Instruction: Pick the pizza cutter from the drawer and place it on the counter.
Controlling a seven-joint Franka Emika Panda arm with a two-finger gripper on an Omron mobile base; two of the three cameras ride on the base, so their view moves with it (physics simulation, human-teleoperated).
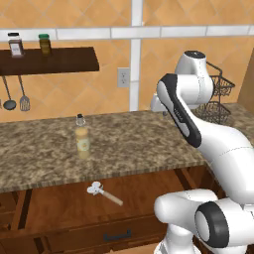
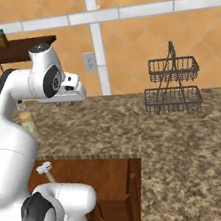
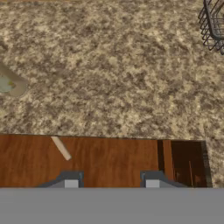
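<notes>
The pizza cutter (image 1: pixel 101 193) lies in the open drawer (image 1: pixel 144 191), its silvery wheel to the left and its pale wooden handle pointing right and toward the front. From the right base view the cutter (image 2: pixel 44 169) shows just past my arm. My gripper (image 2: pixel 63 102) hangs above the counter (image 1: pixel 144 136), well above the drawer and to the right of the cutter. In the hand view the gripper (image 3: pixel 111 184) is open with nothing between its fingertips (image 3: pixel 71 183). There, only the handle of the cutter (image 3: pixel 61 148) shows on the drawer floor (image 3: pixel 118 159), below the counter (image 3: pixel 113 65).
A small yellowish bottle (image 1: pixel 82 139) stands on the counter above the cutter. A two-tier wire basket (image 2: pixel 172 85) sits at the back right. A dark wall shelf (image 1: pixel 49 60) holds two jars, with a ladle (image 1: pixel 8 102) and spatula (image 1: pixel 24 101) hanging beneath.
</notes>
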